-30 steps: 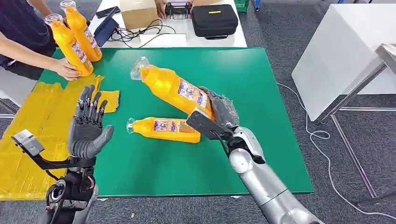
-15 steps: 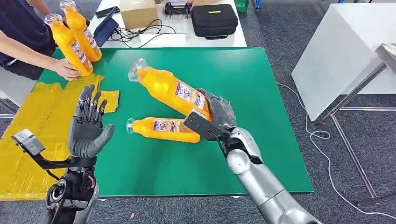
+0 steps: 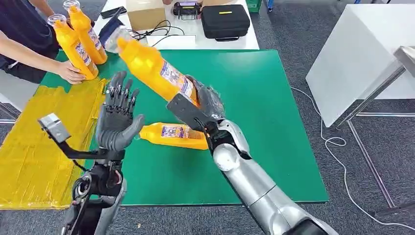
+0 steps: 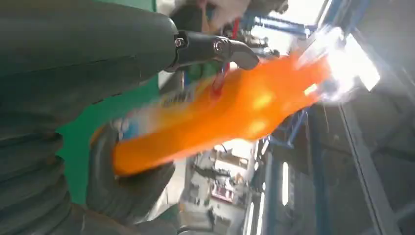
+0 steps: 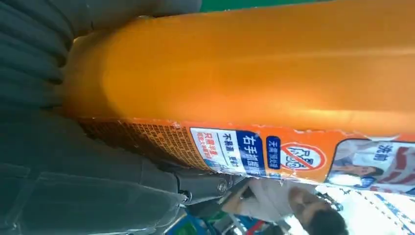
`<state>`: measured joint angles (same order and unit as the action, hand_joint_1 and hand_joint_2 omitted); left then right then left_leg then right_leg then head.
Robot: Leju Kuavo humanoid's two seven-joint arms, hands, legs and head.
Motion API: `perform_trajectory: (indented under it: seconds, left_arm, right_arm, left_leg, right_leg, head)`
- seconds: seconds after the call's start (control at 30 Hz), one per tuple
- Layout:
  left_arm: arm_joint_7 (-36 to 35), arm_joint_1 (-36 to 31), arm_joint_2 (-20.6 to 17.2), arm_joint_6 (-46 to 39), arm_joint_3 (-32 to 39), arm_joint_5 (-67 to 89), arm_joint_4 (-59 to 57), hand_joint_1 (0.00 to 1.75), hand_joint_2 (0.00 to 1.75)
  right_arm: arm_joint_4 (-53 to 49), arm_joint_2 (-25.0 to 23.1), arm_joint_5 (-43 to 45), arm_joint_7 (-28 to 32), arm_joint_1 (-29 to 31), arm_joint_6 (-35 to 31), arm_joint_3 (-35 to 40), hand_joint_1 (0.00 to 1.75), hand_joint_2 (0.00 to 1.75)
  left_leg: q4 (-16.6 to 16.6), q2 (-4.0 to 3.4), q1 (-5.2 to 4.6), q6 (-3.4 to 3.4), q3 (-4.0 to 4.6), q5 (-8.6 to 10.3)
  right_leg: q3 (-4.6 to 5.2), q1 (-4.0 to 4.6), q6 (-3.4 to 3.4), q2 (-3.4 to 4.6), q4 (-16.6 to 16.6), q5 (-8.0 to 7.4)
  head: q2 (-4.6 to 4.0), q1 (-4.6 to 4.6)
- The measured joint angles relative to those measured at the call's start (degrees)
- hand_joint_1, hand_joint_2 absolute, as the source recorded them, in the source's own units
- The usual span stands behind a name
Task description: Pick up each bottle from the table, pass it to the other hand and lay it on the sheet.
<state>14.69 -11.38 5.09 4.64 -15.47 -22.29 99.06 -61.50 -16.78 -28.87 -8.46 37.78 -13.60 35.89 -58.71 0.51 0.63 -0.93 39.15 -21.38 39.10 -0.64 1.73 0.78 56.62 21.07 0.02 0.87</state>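
While your right hand grips the bottle by its base, neck tilted up toward the open left hand, bring the label into that palm and wrap before you let go. A second bottle lies below on the green bench; the yellow sheet waits beyond the left hand.

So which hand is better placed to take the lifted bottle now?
The left hand: it is open, palm raised beside the lifted bottle, which the right hand holds by its base, and nearer the yellow sheet.
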Motion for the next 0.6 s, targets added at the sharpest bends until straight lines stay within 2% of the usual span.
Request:
perform_trajectory:
  seconds: [0.27,0.47,0.6]
  left_arm:
    - [-1.75,-3.62,2.87,0.37,-1.38,-2.43,-1.2,0.0,1.75]
    - [-1.97,-4.25,3.06,0.48,-1.1,-2.84,-2.01,0.0,1.75]
    - [-1.99,-4.02,3.06,0.48,-0.07,-2.84,-2.06,0.0,1.75]
  right_arm:
    - [0.68,-2.78,-0.87,-1.23,1.52,0.11,-0.33,1.75,1.75]
    - [3.0,-3.41,3.39,-1.56,1.56,-1.44,1.34,1.75,1.75]
    - [3.96,-3.61,6.76,-2.19,2.09,-1.83,4.97,1.75,1.75]
  left_leg:
    - [0.0,-0.02,0.01,0.02,0.01,0.01]
    - [0.0,-0.03,0.02,0.02,0.02,0.01]
    - [0.0,-0.03,0.02,0.02,0.03,0.01]
  right_leg:
    - [0.05,0.05,-0.02,0.0,0.0,0.0]
    - [0.05,0.04,-0.03,0.01,0.0,0.01]
    - [0.05,0.03,-0.03,0.01,0.01,0.01]
  head:
    - [0.0,0.02]
    - [0.0,-0.02]
    - [0.0,0.0]
